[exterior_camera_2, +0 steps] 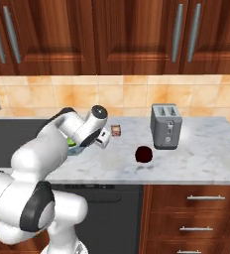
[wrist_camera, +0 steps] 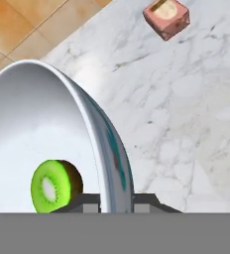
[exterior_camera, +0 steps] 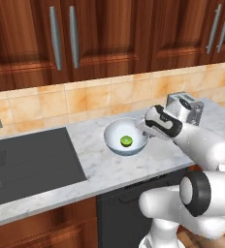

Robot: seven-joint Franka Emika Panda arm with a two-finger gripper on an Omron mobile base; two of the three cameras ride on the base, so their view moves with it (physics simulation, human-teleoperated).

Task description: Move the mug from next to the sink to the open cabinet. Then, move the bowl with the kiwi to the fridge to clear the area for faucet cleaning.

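The white bowl [exterior_camera: 114, 131] with a pale grey-blue outside stands on the marble counter right of the black sink [exterior_camera: 27, 160]. A cut green kiwi [exterior_camera: 126, 141] lies inside it. My gripper [exterior_camera: 144, 131] reaches down at the bowl's right rim. In the hand view the rim of the bowl [wrist_camera: 109, 149] runs between the two fingertips [wrist_camera: 89, 201], one inside by the kiwi [wrist_camera: 52, 186] and one outside, so the gripper [wrist_camera: 116, 201] is shut on it. The dark maroon round thing sits on the counter in front of the toaster. All cabinet doors in view are closed.
A steel toaster [exterior_camera_2: 165, 125] stands at the back right of the counter, close behind my hand in the left base view. A small pink block [exterior_camera_2: 116, 130] lies near the tiled wall. Bare marble lies right of the toaster.
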